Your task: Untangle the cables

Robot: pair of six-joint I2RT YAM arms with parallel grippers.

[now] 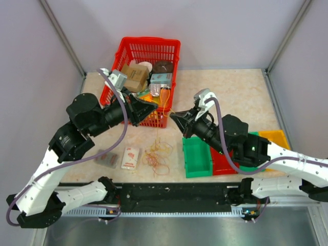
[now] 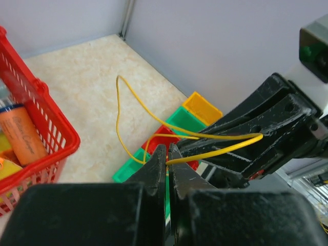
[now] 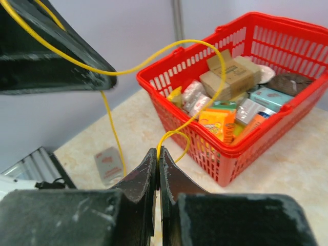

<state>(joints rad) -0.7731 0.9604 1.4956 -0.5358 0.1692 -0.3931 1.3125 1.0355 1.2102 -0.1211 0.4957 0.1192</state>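
Now the left claw [image 2: 167, 155] and right claw [image 3: 157, 154] each pinch one yellow cable [image 2: 117, 118], held up beside the basket [image 1: 128, 46]. The other cables [image 1: 158, 156] lie tangled on the table [image 1: 241, 92] below.

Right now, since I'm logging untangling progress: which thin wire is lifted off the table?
The yellow wire, pinched and stretched between the left gripper and the right gripper. The other loops lie tangled on the table.
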